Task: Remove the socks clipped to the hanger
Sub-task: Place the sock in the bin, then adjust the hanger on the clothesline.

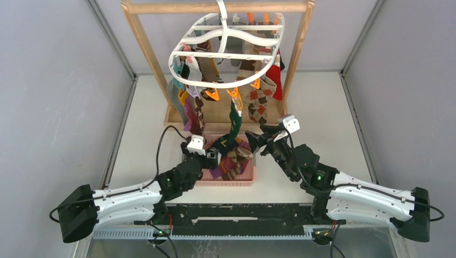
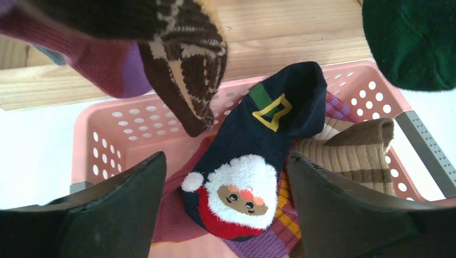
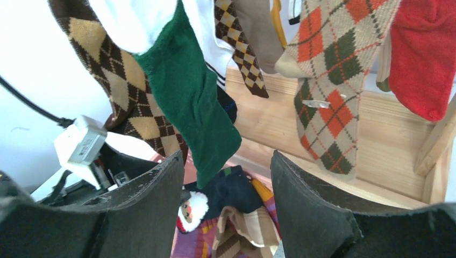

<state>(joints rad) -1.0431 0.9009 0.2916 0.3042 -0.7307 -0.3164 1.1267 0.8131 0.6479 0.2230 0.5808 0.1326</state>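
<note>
Saw navy Santa sock (image 2: 274,123) lying in basket (image 2: 107,134) right under left gripper (image 2: 226,157), spread wide, empty; right gripper (image 3: 227,156) parted before hanging green sock (image 3: 188,91)

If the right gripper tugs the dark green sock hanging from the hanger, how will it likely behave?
Probably floppy: the green sock hangs limp, its toe end curving. Likely light, since one small orange clip seems to hold it. It would likely swing freely, being held only at the top.
</note>
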